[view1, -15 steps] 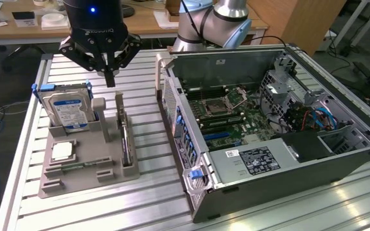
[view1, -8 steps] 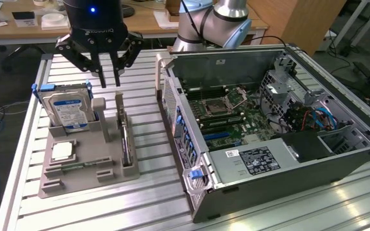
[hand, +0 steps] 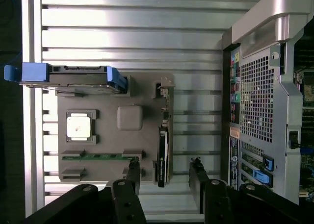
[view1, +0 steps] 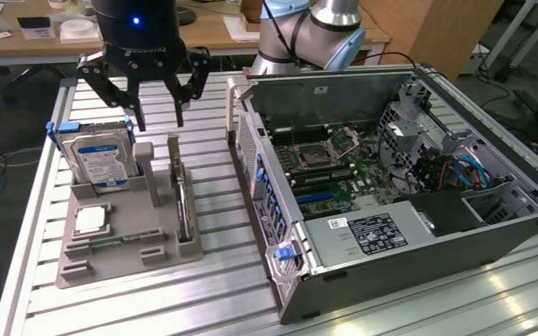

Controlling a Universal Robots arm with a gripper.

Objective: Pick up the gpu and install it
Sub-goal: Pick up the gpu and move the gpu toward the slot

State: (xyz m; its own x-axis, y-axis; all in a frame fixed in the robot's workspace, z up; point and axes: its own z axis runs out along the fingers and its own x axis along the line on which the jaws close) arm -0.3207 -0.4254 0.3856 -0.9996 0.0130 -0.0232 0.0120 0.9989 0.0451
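Gpu (hand: 163, 155) standing on its long edge in a slot of the grey parts holder (hand: 108, 140), along the holder's edge nearest the computer case (hand: 255, 101), not yet lifted. Gripper (hand: 164, 172) hanging above the card and clear of it, jaws spread open, gripping nothing. Along an adjoining holder edge, a hard drive (hand: 73, 77) upright with blue rails. Beside it a silver processor chip (hand: 78, 126) lying flat, then a green memory stick (hand: 98, 156). Holder and open case side by side on the slatted aluminium table (hand: 137, 37).
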